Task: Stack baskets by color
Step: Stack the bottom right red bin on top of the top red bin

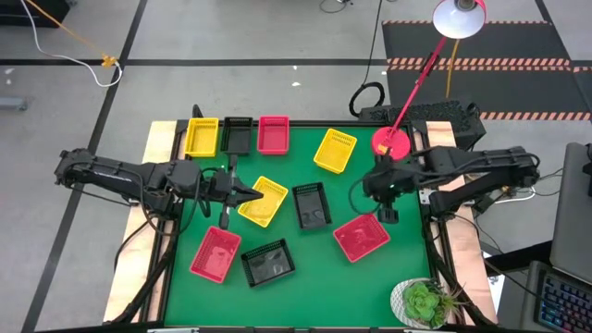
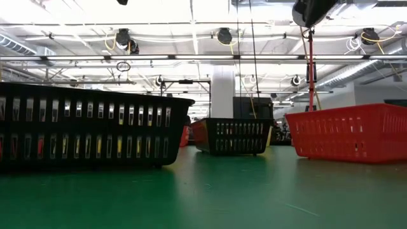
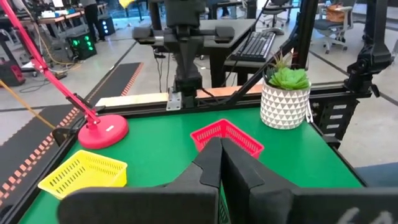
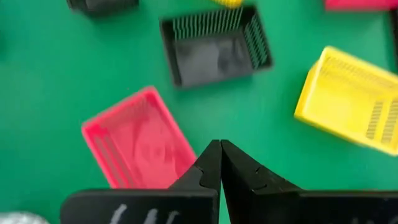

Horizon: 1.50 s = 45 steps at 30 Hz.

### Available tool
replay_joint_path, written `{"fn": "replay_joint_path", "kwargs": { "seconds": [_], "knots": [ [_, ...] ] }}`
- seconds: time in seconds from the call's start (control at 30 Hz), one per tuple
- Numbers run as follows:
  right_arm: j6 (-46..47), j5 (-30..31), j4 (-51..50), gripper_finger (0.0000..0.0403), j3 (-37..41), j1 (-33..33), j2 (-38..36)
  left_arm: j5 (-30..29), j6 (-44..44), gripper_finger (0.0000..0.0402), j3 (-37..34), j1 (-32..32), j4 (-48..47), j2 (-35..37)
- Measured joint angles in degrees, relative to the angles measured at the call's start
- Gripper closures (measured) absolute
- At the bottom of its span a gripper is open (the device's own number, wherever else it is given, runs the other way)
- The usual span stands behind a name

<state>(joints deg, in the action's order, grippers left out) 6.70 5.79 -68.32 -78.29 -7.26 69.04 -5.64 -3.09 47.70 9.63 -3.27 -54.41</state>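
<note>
Showing 9 baskets, no legible writing

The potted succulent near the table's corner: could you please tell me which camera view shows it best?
The left wrist view: the potted succulent stands whole there, green rosette above a white patterned pot. The high view catches it only from above, cut by the picture's edge. The low and right wrist views do not show it clearly.

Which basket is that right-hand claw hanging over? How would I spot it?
Start at the potted plant on the green table's near right corner, then look up and left. The pink-red basket lies there at a tilt, directly beneath the shut right gripper. Unlike the other pink-red ones, it sits beside the middle black basket.
</note>
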Motion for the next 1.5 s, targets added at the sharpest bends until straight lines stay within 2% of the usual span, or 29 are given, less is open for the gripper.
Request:
{"fn": "replay_joint_path", "kwargs": {
  "seconds": [0.3, 0.67, 0.83, 1.03, 1.27, 1.4, 1.5],
  "knots": [
    [-3.0, 0.0, -6.7, 0.0392, -2.6, -1.3, 8.2, -0.4, 0.3, 0.0379, 0.0, 0.0, 0.0, 0.0],
    [-5.5, -0.1, -8.3, 0.0295, -2.2, -1.5, 14.6, -0.5, 0.6, 0.0378, 0.0, 0.0, -1.4, 0.0],
    [-5.9, -1.8, -4.0, 0.0275, 2.4, -1.5, 14.5, -0.5, 0.7, 0.0378, 0.0, 0.0, -1.4, 0.0],
    [-6.0, -6.0, 2.7, 0.0273, 9.5, -1.6, 14.3, -0.5, 0.8, 0.0378, 0.0, 0.0, -1.4, 0.0],
    [-8.8, -5.8, 10.2, 0.0273, 17.5, -1.5, 14.3, -0.5, 0.8, 0.0378, 0.0, 0.0, -1.3, 0.0],
    [-10.3, -2.8, 15.0, 0.0273, 20.7, -1.5, 14.3, -0.5, 0.8, 0.0378, 0.0, 0.0, -1.3, 0.0],
    [-10.6, -2.8, 17.0, 0.0273, 22.3, -1.5, 14.2, -0.5, 1.4, 0.0378, 0.0, 0.0, -1.2, 0.0]
  ]
}}
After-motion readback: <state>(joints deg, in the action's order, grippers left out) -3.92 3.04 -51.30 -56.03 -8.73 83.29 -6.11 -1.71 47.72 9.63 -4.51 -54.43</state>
